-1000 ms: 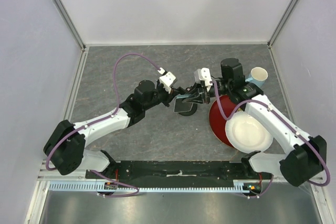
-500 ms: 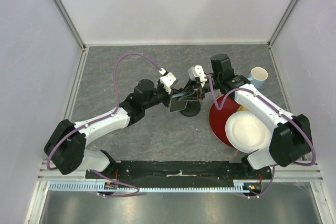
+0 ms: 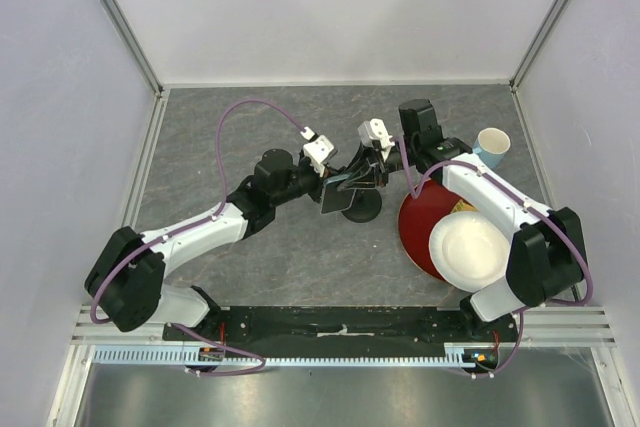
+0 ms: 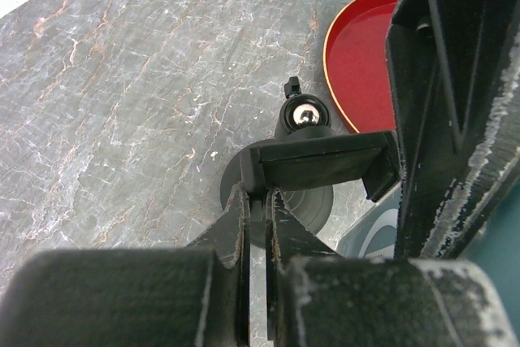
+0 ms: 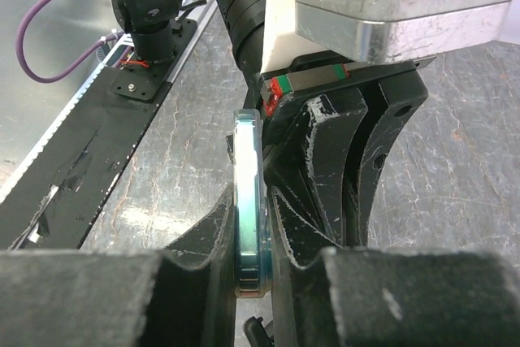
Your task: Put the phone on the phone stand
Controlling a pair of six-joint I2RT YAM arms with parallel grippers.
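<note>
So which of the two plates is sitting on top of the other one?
The white plate. It lies on top of the red plate and covers its near right side, so only part of the red one shows.

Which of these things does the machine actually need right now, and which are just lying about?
In the job: thin dark flat phone; black phone stand with round disc base.
Lying about: round red plate; round white plate; pale blue cup.
</note>
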